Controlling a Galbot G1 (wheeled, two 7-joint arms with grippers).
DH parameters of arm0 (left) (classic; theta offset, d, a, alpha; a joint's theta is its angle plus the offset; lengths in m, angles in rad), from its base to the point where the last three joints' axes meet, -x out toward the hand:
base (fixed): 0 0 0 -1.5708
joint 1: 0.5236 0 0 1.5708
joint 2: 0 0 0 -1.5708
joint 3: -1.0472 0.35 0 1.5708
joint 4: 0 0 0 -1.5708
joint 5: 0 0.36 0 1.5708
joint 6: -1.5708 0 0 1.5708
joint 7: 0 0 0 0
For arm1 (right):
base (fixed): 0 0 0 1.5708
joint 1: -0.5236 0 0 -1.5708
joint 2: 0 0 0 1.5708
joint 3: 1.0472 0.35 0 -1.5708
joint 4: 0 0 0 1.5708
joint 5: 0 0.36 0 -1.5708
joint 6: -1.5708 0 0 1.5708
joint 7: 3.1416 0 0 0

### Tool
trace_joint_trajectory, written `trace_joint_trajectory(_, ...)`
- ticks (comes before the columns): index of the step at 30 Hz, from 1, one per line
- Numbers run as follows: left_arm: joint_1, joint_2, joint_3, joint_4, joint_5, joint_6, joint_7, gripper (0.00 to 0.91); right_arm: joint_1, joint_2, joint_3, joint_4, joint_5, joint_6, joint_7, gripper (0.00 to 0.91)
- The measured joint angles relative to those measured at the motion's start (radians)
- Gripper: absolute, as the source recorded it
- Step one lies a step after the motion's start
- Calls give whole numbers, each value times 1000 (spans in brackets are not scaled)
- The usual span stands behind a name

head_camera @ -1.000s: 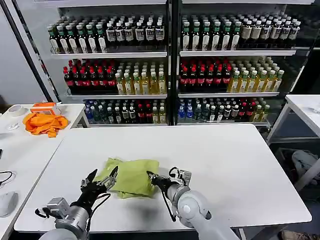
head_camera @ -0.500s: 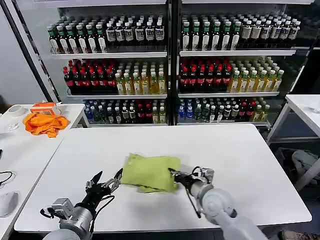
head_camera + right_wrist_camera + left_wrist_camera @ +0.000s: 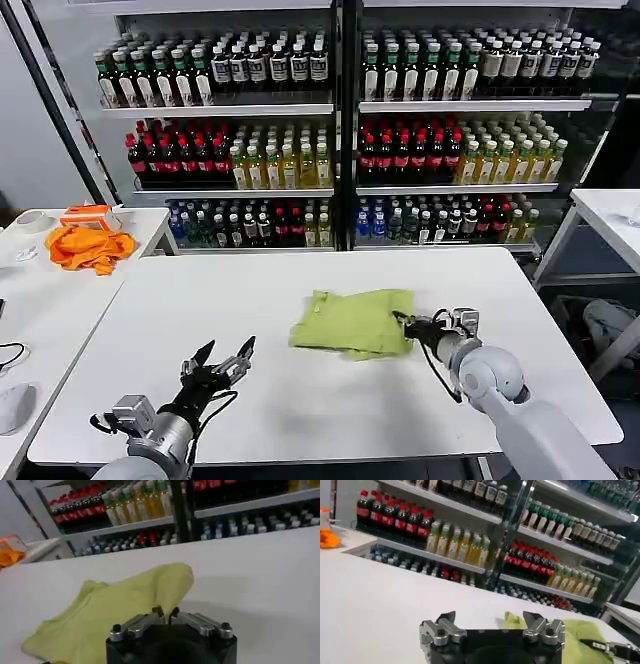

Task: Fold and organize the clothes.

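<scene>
The clothes, a folded light yellow-green T-shirt [image 3: 352,322], lie right of the middle of the white table [image 3: 300,290]. My right gripper [image 3: 402,322] is shut on the shirt's right edge; in the right wrist view the fabric [image 3: 115,610] runs into the pinched fingertips of that gripper [image 3: 165,613]. My left gripper [image 3: 226,360] hovers open near the table's front left, well apart from the shirt. In the left wrist view that gripper [image 3: 489,621] has its fingers spread with nothing between them, and the shirt [image 3: 575,639] lies beyond, beside the right gripper [image 3: 600,646].
A bright orange cloth heap [image 3: 88,247] lies on a side table [image 3: 40,300] at the left. Shelves of bottles [image 3: 340,130] stand behind the table. Another white table [image 3: 610,215] stands at the far right.
My right gripper has dragged the shirt to the right across the table. My left gripper has stayed open at the front left and drawn slightly back.
</scene>
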Motion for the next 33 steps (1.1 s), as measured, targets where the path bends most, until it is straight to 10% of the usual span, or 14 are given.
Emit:
trace_joint_trajectory(22, 11, 9, 31, -34, 188, -59, 19, 907, -388, 93, 269, 246, -405, 403, 49, 907)
trace_joint_trajectory(33, 22, 5, 61, -43, 311, -94, 20, 907, -595, 163, 375, 385, -552, 486, 44, 907)
